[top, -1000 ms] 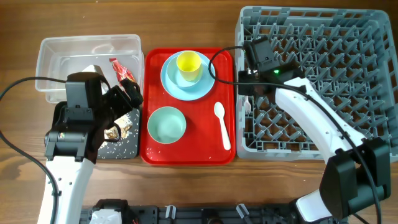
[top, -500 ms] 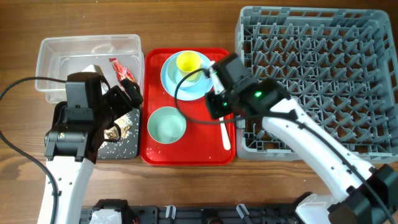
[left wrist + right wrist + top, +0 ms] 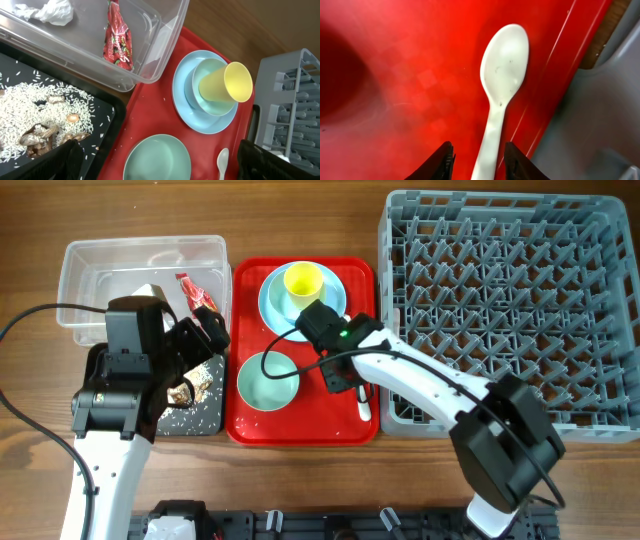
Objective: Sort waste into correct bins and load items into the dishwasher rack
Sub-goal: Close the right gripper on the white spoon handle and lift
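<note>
The white spoon (image 3: 502, 75) was seen lying flat on the red tray (image 3: 395, 75), near the edge beside the rack (image 3: 500, 300). It was judged light, stiff and slippery, best pinched across its thin handle, which was straddled by the right jaws, held apart. The left jaws were spread wide and empty. One spoon, one yellow cup (image 3: 227, 82), one plate (image 3: 182, 107), one wrapper (image 3: 117, 37) and one tissue (image 3: 45, 10) were counted.

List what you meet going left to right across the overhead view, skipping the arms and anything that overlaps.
Clear tub → pale green bowl → white spoon → grey dishwasher rack.
</note>
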`<action>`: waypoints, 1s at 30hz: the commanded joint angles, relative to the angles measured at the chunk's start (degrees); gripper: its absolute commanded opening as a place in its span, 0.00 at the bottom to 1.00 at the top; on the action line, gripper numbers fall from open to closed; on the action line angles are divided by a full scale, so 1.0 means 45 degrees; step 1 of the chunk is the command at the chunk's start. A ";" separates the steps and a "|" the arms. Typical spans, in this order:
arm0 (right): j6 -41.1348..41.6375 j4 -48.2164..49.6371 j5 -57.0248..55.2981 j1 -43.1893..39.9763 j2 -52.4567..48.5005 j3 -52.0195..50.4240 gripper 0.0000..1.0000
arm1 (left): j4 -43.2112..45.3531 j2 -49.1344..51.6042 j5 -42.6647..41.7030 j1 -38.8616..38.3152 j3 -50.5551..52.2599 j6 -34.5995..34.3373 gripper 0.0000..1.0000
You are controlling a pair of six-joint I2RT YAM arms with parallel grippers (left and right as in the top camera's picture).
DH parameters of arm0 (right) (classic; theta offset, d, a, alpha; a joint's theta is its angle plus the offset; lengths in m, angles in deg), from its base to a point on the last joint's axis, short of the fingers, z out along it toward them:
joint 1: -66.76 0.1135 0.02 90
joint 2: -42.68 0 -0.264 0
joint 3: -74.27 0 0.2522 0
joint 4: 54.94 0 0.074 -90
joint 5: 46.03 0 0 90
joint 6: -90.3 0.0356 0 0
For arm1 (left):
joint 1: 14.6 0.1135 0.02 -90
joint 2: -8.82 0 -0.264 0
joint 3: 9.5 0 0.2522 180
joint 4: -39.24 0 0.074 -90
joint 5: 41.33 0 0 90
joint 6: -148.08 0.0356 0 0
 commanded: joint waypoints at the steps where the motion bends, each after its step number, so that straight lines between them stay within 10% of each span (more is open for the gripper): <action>1: 0.0340 -0.0044 -0.0398 0.0044 -0.0685 0.0131 0.36 | 0.0029 0.0024 -0.0063 0.0073 -0.0117 0.0010 1.00; 26: -0.1200 0.1185 0.2103 0.0044 -0.0967 -0.0670 0.49 | 0.0029 0.0024 -0.0063 0.0073 -0.0117 0.0010 1.00; 30: -0.1185 0.1185 0.1171 0.0039 -0.0967 -0.0670 0.31 | 0.0029 0.0024 -0.0063 0.0073 -0.0117 0.0010 1.00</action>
